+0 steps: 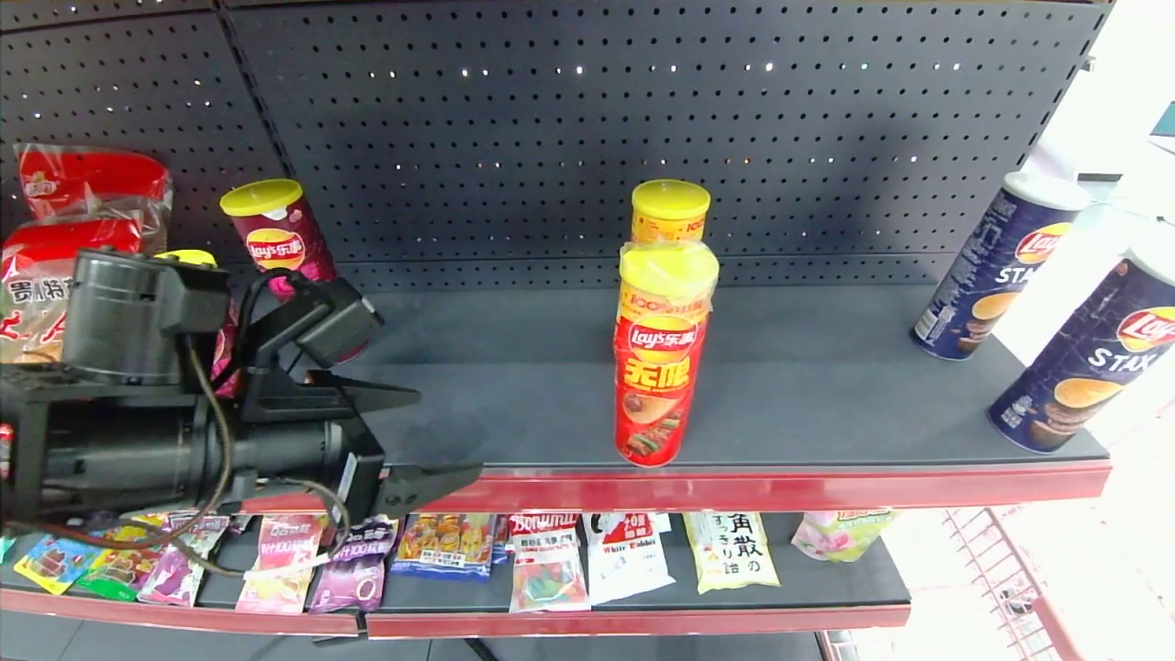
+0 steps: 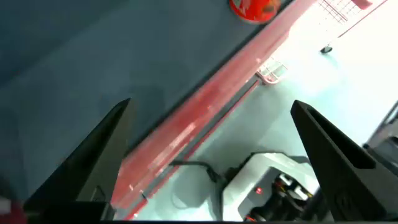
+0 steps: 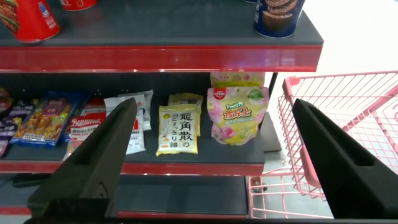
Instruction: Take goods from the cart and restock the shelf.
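Note:
A red chip can with a yellow lid stands upright at the front middle of the dark upper shelf, a second yellow-lidded can right behind it. My left gripper hovers open and empty at the shelf's front left edge, well left of the red can. In the left wrist view its fingers straddle the red shelf lip, and the can's base lies far off. My right gripper is open and empty, held low in front of the lower shelf beside the pink cart.
A maroon can and red bags occupy the upper shelf's left; two blue cans stand at its right end. Snack packets line the lower shelf. The cart stands at lower right.

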Robot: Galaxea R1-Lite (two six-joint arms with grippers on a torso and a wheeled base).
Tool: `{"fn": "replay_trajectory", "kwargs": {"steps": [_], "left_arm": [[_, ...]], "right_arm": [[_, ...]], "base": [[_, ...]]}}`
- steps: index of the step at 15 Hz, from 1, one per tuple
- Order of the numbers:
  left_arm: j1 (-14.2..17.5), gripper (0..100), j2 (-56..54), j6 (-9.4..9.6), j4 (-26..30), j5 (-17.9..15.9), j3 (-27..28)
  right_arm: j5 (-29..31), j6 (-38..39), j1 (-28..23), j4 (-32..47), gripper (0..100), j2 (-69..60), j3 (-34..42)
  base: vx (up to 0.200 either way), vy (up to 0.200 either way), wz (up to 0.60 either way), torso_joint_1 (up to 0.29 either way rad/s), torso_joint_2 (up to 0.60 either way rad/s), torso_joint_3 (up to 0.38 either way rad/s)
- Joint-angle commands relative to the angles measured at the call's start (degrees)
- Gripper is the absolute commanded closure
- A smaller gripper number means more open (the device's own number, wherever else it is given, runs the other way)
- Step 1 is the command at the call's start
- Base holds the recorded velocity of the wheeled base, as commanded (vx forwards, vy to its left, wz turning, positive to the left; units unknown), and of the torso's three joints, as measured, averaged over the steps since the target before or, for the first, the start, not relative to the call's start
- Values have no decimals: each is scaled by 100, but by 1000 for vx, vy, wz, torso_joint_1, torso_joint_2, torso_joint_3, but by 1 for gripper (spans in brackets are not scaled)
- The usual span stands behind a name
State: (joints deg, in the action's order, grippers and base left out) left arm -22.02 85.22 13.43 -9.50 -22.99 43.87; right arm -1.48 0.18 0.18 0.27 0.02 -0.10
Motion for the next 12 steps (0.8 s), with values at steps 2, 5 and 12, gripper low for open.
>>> {"fn": "replay_trajectory", "kwargs": {"steps": [2,5,12], "left_arm": [[-207,0,1066,283,-263,32,499],[-435,0,1480,494,-298,32,789],[-690,0,2077,661,-298,216,1387]], "right_arm": [[-2,-9,-1,0,0,-2,1],[-2,-18,-1,0,0,-2,1],[-2,-18,-1,0,0,-2,1]], "base": [[0,0,0,0,0,0],[0,0,0,0,0,0],[0,0,0,0,0,0]]}}
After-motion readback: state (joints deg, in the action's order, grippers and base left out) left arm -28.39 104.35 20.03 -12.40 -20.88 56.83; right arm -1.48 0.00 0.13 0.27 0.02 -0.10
